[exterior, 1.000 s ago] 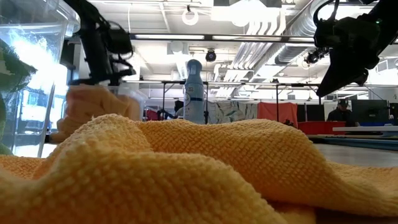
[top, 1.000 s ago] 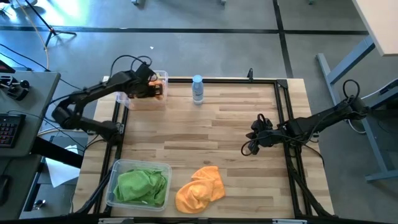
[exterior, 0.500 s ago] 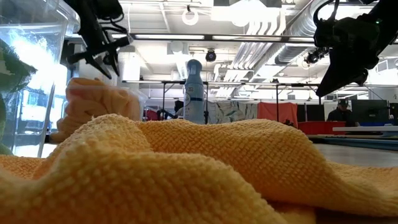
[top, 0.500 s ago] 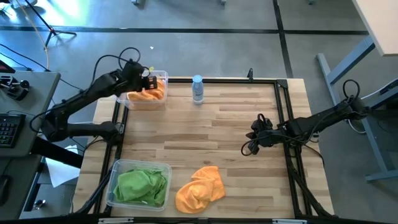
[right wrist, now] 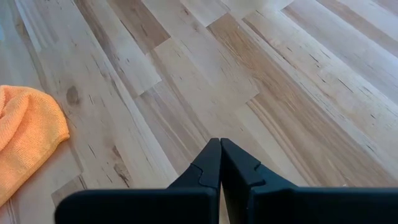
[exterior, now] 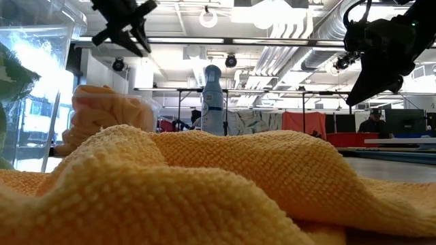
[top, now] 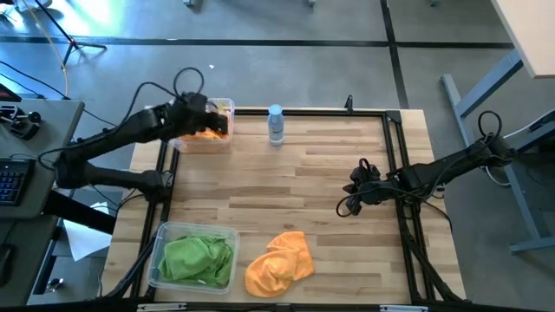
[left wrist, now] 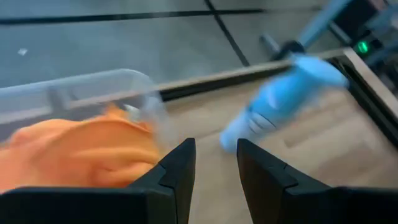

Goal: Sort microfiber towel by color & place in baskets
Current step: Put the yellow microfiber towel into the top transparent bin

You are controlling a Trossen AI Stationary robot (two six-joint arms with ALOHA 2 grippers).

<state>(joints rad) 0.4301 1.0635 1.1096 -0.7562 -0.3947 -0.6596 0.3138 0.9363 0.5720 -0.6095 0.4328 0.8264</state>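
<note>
Lifting clear of far basket (top: 205, 134) beside water bottle (top: 276, 124), left gripper (top: 218, 126) is hanging part-open, empty, orange towel (top: 205, 133) just dropped inside. Second orange towel (top: 279, 263) is waiting beside green-filled basket (top: 192, 256), well short of bottle. Right gripper (top: 349, 204) is idling, pinched closed.

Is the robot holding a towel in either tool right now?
No. The left tool is open with nothing between its fingers, above the basket with the orange towel. The right tool is shut on nothing, over bare table.
</note>
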